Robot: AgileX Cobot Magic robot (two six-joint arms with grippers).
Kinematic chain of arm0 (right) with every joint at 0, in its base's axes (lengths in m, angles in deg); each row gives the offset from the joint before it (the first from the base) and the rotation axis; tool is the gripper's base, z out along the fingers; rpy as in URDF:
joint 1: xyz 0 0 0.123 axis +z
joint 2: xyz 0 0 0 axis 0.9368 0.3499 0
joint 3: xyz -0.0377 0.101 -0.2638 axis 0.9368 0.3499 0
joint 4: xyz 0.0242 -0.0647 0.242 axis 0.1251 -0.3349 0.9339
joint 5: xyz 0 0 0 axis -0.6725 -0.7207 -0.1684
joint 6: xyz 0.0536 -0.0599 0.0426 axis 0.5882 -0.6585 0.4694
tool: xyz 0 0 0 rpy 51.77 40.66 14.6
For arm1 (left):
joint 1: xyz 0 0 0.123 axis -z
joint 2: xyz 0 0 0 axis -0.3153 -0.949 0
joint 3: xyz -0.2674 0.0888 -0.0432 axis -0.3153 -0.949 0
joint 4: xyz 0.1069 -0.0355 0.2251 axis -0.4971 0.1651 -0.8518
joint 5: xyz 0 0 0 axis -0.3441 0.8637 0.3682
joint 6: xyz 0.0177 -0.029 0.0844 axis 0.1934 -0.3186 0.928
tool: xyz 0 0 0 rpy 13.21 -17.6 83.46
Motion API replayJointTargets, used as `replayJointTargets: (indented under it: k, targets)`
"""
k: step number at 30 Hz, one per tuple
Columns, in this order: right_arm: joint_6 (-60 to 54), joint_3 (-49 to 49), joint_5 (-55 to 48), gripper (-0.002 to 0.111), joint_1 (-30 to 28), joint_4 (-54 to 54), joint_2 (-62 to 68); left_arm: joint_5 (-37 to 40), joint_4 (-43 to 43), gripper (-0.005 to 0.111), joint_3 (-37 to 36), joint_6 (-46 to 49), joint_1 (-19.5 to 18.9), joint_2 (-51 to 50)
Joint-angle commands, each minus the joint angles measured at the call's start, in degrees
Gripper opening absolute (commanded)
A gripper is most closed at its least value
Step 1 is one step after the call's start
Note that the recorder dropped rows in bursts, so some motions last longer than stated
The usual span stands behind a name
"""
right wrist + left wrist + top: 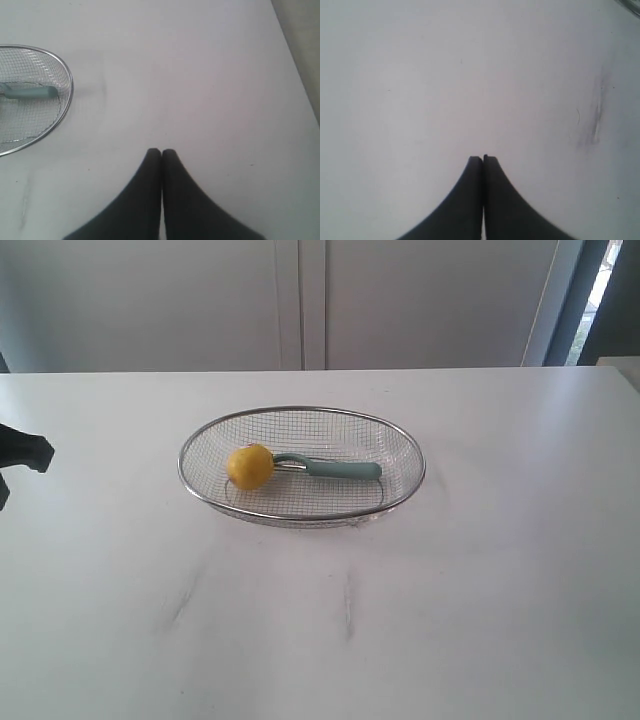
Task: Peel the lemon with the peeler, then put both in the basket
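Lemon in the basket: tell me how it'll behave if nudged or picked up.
The lemon is round, so a nudge would probably roll it, though the peeler lying beside it and the sloping mesh of the basket should stop it soon. Its curved rind may slip out of a narrow pinch.

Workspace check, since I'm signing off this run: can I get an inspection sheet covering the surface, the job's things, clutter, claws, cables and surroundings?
Surface: white table, faint grey scuffs in front of the basket.
Job's things: lemon and peeler both lie inside the basket, lemon at the peeler's head; peeled or not, cannot tell.
Clutter: nothing seen.
Claws: left claw shut, empty, over bare table; right claw shut, empty, clear of the basket.
Cables: nothing seen.
Surroundings: pale wall panels behind the table.
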Motion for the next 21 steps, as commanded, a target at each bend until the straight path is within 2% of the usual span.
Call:
replayJointTargets:
  k: [1, 21]
  targets:
    - [-1.4, 2.6, 3.2, 0.0, -0.4, -0.4, -4.4, 0.6, 0.1, 0.0, -0.3, -0.5, -0.1, 0.5]
    - [-1.2, 4.4, 2.7, 0.0, -0.3, -0.2, -7.8, 0.5, 0.1, 0.0, -0.3, -0.5, -0.1, 0.5]
